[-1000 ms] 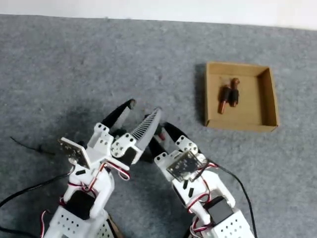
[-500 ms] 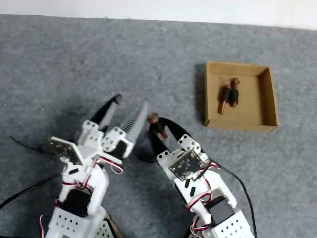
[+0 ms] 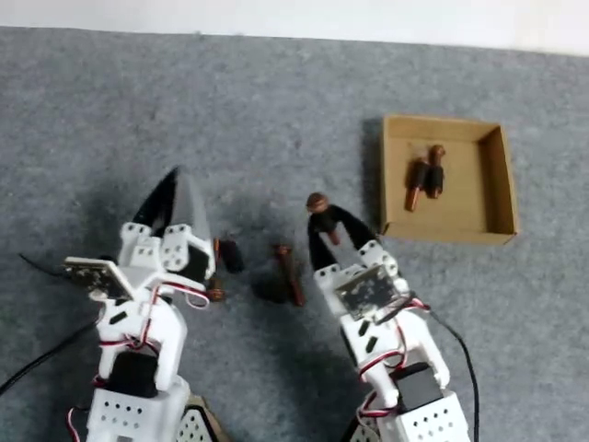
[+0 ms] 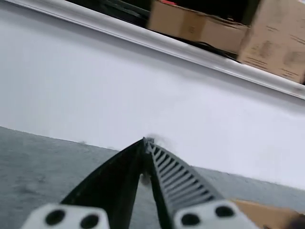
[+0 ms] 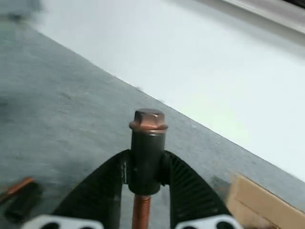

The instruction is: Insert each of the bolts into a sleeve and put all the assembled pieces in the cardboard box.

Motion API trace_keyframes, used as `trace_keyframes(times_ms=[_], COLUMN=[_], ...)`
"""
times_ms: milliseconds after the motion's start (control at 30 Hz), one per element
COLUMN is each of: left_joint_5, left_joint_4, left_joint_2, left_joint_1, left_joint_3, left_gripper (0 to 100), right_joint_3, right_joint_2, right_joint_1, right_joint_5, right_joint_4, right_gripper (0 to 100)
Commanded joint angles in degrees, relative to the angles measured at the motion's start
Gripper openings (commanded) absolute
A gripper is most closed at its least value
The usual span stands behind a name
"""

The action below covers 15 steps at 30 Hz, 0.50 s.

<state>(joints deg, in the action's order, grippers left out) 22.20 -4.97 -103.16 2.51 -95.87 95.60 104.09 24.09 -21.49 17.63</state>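
Table [image 3: 83, 110]: grey felt-like surface. The widest bare stretch is the far left, between the arms and the wall.
Left claw [image 3: 176, 175]: closed on nothing, its tips meeting [image 4: 145, 142], above the left part of the table.
Loose parts: a copper bolt [image 3: 291, 274] lies between the two arms, touching a dark sleeve [image 3: 272, 289]. A second sleeve [image 3: 230, 256] lies just beside the left arm.
Right claw [image 3: 322, 219]: clamped on the held piece [image 5: 145, 162], a sleeve with a bolt through it, upright with the bolt head on top. A strip of bare table separates it from the box.
Box [image 3: 396, 175]: open-topped cardboard, far right. Two assembled pieces [image 3: 425, 177] lie inside, side by side and touching.
Wall [image 3: 294, 18]: white, running along the table's far edge.
Writing: the cartons [image 4: 200, 26] above the wall bear print too blurred to read.
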Motion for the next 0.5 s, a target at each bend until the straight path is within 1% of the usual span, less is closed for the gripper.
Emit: trace_keyframes(times_ms=[0,100,200,300,367,467], left_joint_5=[-0.44,-0.53,-0.62,-0.62,-0.62,-0.62], left_joint_4=[0.44,0.35,-2.29,-2.81,-3.87,-4.84], left_joint_2=[-0.48,-0.4,-0.48,-0.48,-0.48,-0.48], left_joint_1=[-3.56,-3.82,-3.82,-3.82,-3.82,-3.82], left_joint_3=[0.22,-1.45,-1.36,-1.36,-1.36,-1.36], left_gripper=[1,1,1,1,1,1], right_joint_3=[6.81,6.81,6.81,6.29,3.38,-3.21], right_joint_2=[1.1,1.1,1.01,-0.31,-3.91,-14.29], right_joint_1=[-6.64,-10.15,-10.77,-10.95,-12.18,-15.87], right_joint_5=[-0.35,0.26,2.2,2.11,2.11,2.29], right_joint_4=[-1.89,-5.58,-8.92,-9.27,-9.71,-11.12], right_gripper=[0.4,0.4,0.4,0.4,0.4,0.4])
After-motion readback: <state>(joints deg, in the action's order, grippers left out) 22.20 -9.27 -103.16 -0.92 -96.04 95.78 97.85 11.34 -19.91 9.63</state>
